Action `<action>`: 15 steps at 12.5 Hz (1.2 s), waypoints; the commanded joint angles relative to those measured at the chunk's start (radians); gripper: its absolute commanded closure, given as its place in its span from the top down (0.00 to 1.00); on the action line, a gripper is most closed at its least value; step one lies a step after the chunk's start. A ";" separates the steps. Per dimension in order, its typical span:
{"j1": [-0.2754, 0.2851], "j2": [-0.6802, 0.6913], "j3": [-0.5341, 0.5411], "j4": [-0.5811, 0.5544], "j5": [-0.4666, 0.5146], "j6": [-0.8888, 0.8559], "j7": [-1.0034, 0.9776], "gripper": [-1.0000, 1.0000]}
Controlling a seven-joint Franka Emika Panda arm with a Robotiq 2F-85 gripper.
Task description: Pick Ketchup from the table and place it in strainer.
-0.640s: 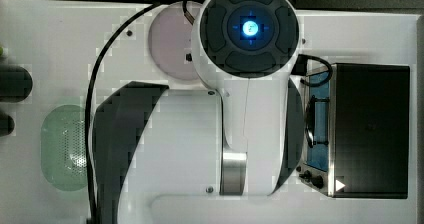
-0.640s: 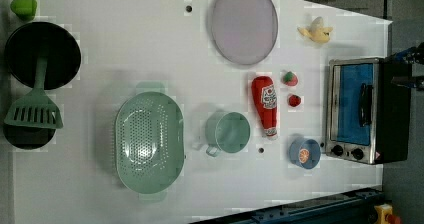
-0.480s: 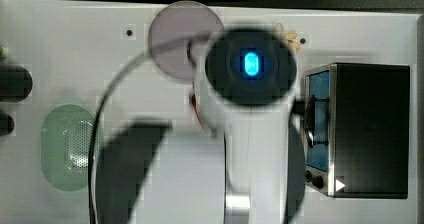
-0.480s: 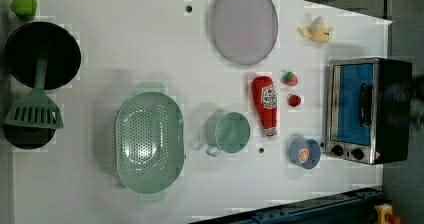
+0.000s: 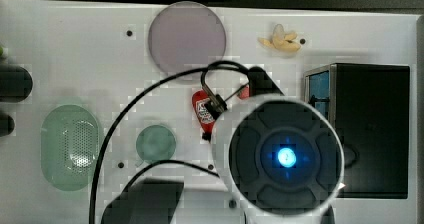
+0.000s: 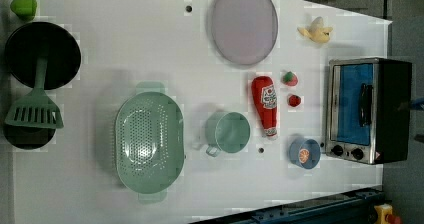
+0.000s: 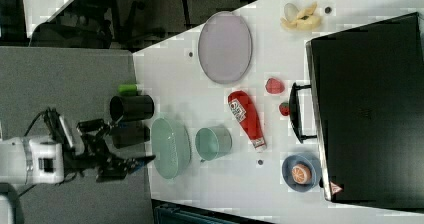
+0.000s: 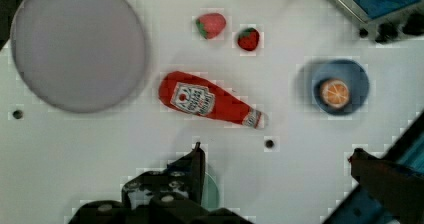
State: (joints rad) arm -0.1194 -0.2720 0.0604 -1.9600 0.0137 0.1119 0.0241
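1. Since the earlier top view the arm's big white housing has slid toward the top view's lower right, so the round grey-lilac plate [image 6: 244,23] is uncovered now. Table items haven't budged.
2. Black two-finger gripper [image 8: 277,166] hangs well above the table with its fingers spread wide, holding nothing.
3. Long red ketchup squeeze bottle with a white label [image 6: 266,104] lies flat on the white table [image 6: 125,44], apart from the gripper in the wrist view.
4. Pale green oval perforated plastic strainer [image 6: 149,142] sits well off on the left view's left, with bare table above it.
5. Small round green cup [image 6: 228,132] stands between ketchup and strainer.
6. Two small red strawberries [image 6: 290,78] sit just beside the bottle, and the toaster oven [image 6: 367,110] boxes in that side. A blue bowl holding an orange slice [image 6: 304,153] is near the cap end.
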 commanded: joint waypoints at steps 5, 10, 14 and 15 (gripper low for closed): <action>-0.002 0.211 0.037 -0.153 0.013 0.256 -0.670 1.00; 0.009 0.342 0.039 -0.264 0.012 0.541 -0.986 1.00; 0.030 0.447 0.041 -0.341 0.003 0.764 -0.991 1.00; 0.034 0.473 0.041 -0.358 -0.003 0.814 -0.991 1.00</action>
State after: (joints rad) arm -0.1064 0.2162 0.0933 -2.2949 0.0162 0.9028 -0.9028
